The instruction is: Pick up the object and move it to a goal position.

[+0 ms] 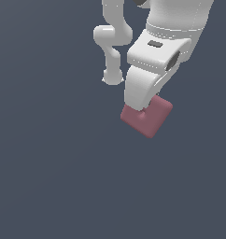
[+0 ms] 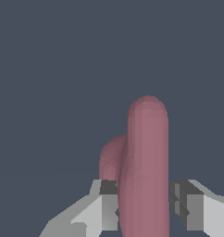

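The object is a dusty-pink block with rounded edges (image 1: 152, 119). In the exterior view it sits tilted just under the white hand of my arm, against a plain dark grey ground. My gripper (image 1: 144, 110) is right over it, and the hand hides its fingertips and part of the block. In the wrist view the block (image 2: 146, 162) stands edge-on between the two fingers (image 2: 109, 203). My gripper (image 2: 144, 206) has a pad on each side of the block, with a gap at the right pad, so it isn't shut on it yet. No goal marker shows.
The arm's white links (image 1: 112, 42) rise behind the hand at the top of the exterior view. The dark grey ground (image 1: 49, 163) fills the rest of both views, with no other objects on it.
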Available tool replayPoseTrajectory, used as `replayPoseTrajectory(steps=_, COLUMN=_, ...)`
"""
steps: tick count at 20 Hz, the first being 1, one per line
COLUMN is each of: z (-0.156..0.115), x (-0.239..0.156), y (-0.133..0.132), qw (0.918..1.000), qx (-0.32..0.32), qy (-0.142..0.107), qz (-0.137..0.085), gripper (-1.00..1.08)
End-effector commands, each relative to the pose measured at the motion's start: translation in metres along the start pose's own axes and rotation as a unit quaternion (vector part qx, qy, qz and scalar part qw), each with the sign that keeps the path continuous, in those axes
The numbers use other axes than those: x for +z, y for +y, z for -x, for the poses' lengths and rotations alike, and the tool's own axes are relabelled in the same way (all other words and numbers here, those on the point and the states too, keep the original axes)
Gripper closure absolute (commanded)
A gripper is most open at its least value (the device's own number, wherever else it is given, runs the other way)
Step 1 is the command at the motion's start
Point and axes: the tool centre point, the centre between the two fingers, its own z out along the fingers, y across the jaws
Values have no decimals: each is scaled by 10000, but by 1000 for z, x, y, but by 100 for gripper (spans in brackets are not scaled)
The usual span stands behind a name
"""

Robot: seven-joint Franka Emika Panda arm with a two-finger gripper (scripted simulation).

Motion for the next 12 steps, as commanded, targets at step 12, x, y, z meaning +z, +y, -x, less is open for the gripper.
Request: replayPoseTrajectory(steps=12, z=-5, x=-34, y=-8, qw=10000, qx=8, qy=-8, qz=-9, gripper=108)
